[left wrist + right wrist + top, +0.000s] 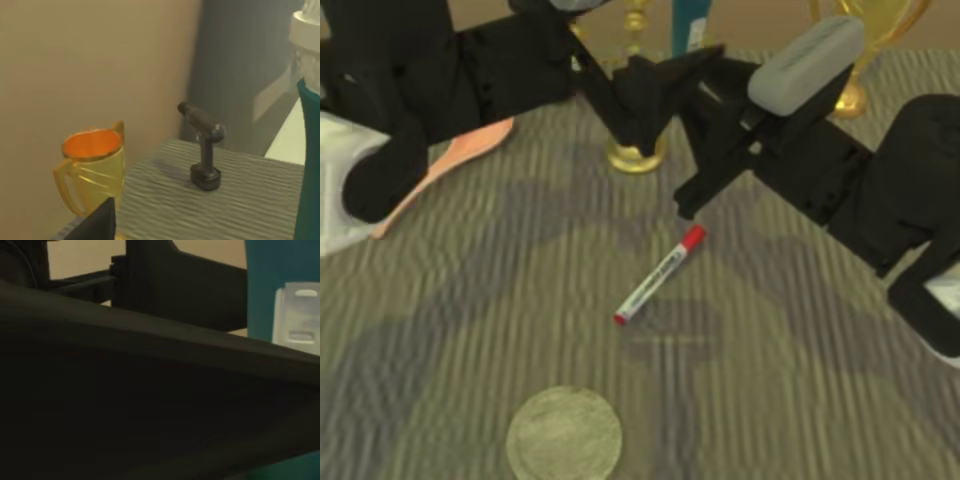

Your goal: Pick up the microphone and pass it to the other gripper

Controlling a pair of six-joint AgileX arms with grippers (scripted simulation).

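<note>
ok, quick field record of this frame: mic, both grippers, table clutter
microphone: teal handle at the top view's far edge, raised between the two grippers
left gripper: far centre, at the mic
right gripper: far centre, at the mic, grey block on wrist
grip: cannot tell which holds it
marker: flat at mid-table, red cap
disc: near edge
drill: upright
cup: amber
</note>
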